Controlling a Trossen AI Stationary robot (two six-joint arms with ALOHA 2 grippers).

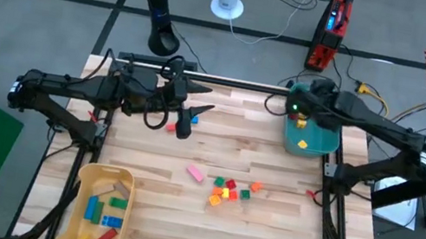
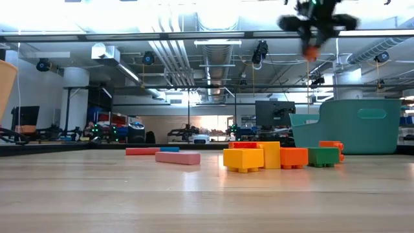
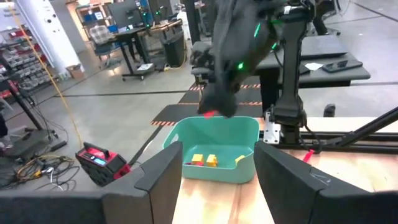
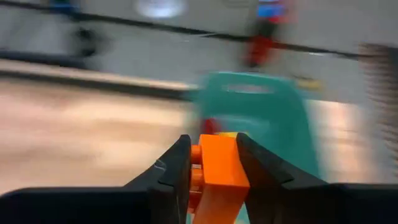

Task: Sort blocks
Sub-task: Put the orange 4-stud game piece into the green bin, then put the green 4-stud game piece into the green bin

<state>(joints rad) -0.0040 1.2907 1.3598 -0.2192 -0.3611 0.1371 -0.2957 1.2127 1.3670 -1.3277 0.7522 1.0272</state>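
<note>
Bench (image 1: pixel 175 236): pale wood planks, blocks in the middle.
Right pincer (image 4: pixel 211 163): clamps orange block (image 4: pixel 217 168) above teal bin (image 1: pixel 315 139).
Left pincer (image 3: pixel 214 171): open, empty.

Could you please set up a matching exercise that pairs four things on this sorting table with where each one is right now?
Things:
1. orange block
2. pink bar
3. teal bin
4. yellow tray

Places:
A. lying alone on the bare wood, toward the left arm's side of the block cluster
B. at the table's near left corner, holding blocks
C. pinched in the right claw, above the bin
D. at the far right of the table, with yellow blocks inside

Pairs: 1-C, 2-A, 3-D, 4-B
</note>
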